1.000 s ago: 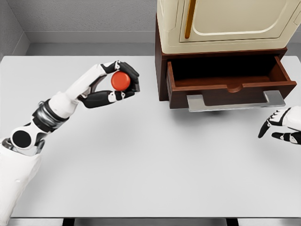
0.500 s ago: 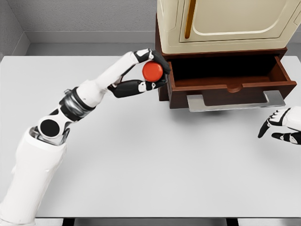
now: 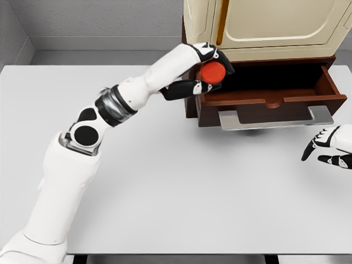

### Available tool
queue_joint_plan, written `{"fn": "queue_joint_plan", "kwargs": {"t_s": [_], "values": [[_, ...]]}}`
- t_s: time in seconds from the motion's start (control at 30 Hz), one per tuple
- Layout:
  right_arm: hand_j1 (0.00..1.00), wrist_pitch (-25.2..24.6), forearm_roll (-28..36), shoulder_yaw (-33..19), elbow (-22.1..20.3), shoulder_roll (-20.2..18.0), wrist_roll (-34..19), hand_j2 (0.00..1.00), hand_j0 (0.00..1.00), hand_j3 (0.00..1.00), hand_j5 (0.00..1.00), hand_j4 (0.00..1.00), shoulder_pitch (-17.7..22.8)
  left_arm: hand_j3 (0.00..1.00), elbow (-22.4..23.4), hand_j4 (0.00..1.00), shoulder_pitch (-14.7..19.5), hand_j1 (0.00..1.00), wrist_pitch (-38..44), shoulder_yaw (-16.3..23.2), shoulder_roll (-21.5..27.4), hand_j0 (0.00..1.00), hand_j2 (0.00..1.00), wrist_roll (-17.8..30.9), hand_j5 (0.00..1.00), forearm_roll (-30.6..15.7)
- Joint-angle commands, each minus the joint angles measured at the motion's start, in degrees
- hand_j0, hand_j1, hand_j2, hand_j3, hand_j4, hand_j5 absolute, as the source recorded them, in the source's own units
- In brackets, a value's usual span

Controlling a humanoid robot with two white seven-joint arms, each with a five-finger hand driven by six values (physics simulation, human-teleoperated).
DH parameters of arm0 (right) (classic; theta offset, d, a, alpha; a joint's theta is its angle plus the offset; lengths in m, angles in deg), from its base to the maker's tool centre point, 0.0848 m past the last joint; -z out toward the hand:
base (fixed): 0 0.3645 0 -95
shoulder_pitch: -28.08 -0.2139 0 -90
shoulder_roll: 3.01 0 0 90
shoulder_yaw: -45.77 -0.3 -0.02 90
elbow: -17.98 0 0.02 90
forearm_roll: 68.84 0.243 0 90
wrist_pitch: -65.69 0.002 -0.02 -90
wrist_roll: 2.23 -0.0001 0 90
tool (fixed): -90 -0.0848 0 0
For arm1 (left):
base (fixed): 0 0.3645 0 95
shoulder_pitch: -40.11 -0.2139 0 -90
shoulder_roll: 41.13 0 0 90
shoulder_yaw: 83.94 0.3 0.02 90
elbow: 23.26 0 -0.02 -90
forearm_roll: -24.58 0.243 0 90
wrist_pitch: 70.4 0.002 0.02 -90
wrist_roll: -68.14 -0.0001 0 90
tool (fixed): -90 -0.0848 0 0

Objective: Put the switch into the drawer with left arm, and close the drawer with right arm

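From my head camera, my left hand pinches the red switch above the open wooden drawer's left end. My right hand hangs at the table's right edge, fingers loosely spread.

Both white arms have black round joints; the left hand and right hand show black fingertips.

bright, even render | soft shadow under drawer (interior dim — perhaps unlit) | sharp
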Motion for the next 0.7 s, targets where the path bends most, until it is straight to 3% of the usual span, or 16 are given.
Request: {"fn": "queue_joint_plan", "kwargs": {"t_s": [0.0, 0.17, 0.37, 0.67], "values": [[0.54, -0.2, 0.4, 0.0, 0.0, -0.1, 0.0, 0.54, 0.54, 0.54, 0.54, 0.54, 0.1, 0.45, 0.4, 0.45, 0.1, 0.45, 0.1, 0.6, -0.5, 0.45, 0.45, 0.0, 0.45, 2.4], [0.53, -0.2, 0.4, 0.0, 0.0, -0.1, 0.0, 0.53, 0.53, 0.53, 0.53, 0.53, 0.0, 0.46, 1.0, 0.46, 1.8, 0.46, 0.0, 1.4, -1.8, 0.46, 0.46, 0.0, 0.46, 8.0], [0.53, -0.2, 0.4, 0.0, 0.0, 0.0, 0.0, 0.53, 0.53, 0.53, 0.53, 0.53, 0.0, 0.46, 5.0, 0.46, 5.0, 0.46, -0.3, 3.1, -2.3, 0.46, 0.46, 0.0, 0.46, 12.0], [0.53, -0.2, 0.4, 0.0, 0.0, -0.1, 0.0, 0.53, 0.53, 0.53, 0.53, 0.53, -0.2, 0.46, 7.3, 0.46, 8.3, 0.46, -0.3, 4.5, -3.2, 0.46, 0.46, 0.0, 0.46, 14.9]]}}
